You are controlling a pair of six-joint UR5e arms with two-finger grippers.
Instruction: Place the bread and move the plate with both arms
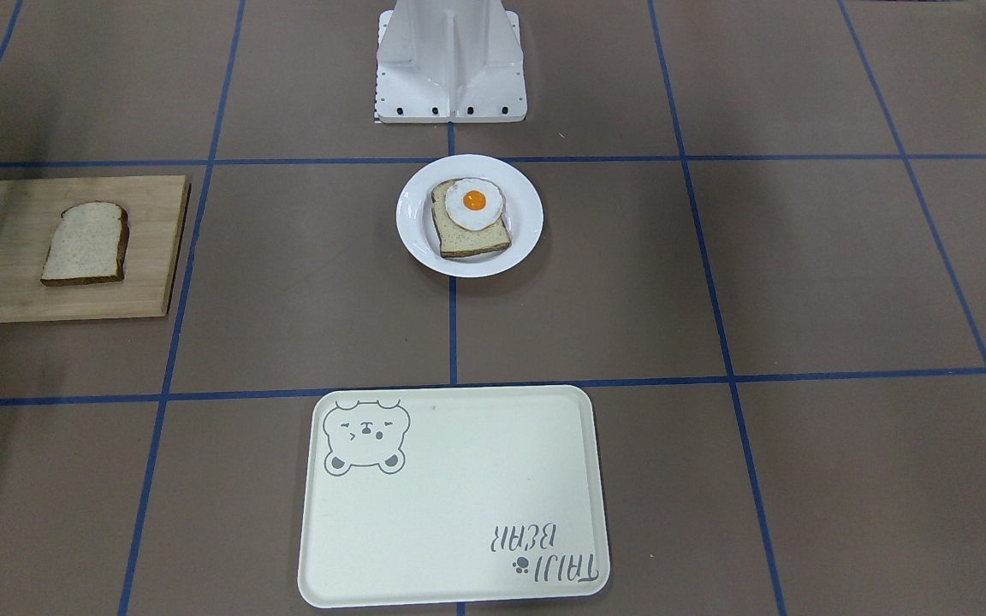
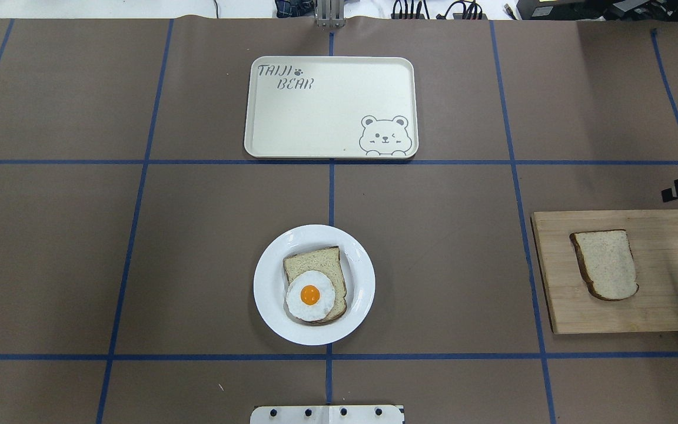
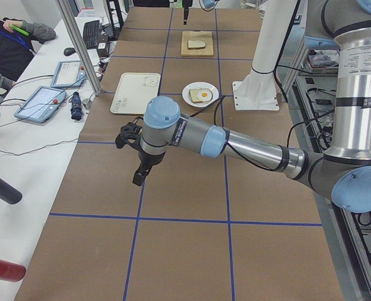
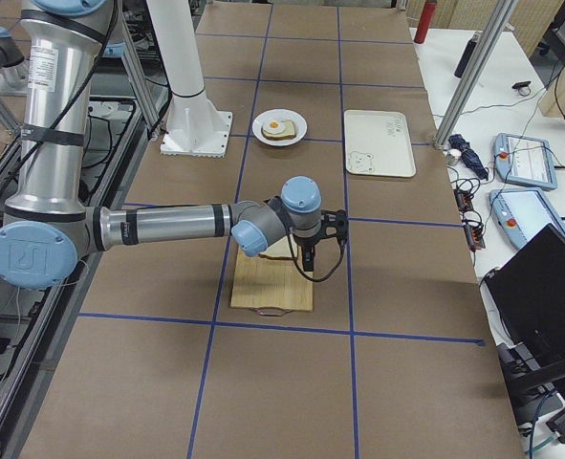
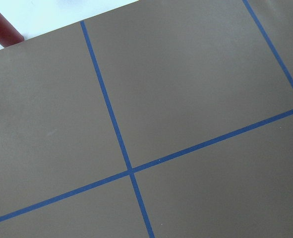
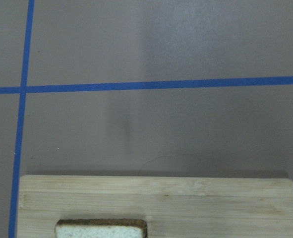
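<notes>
My right hand (image 4: 307,266) at cutting board (image 2: 668,306) edge, near bread (image 2: 607,264) lying on it; left hand (image 3: 140,172) over tabletop (image 2: 433,265), far off; both grippers empty, can't tell if either is open or closed; plate (image 2: 265,294) mid-tabletop, carries egg toast (image 2: 311,294). Risks: flat slice skids under pinch; sloppy drop shifts egg.

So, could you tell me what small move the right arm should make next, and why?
Probably lower the right claw onto the bread: it lies untouched on the board, with the claw hanging just above; the plate holds only the egg slice.
</notes>
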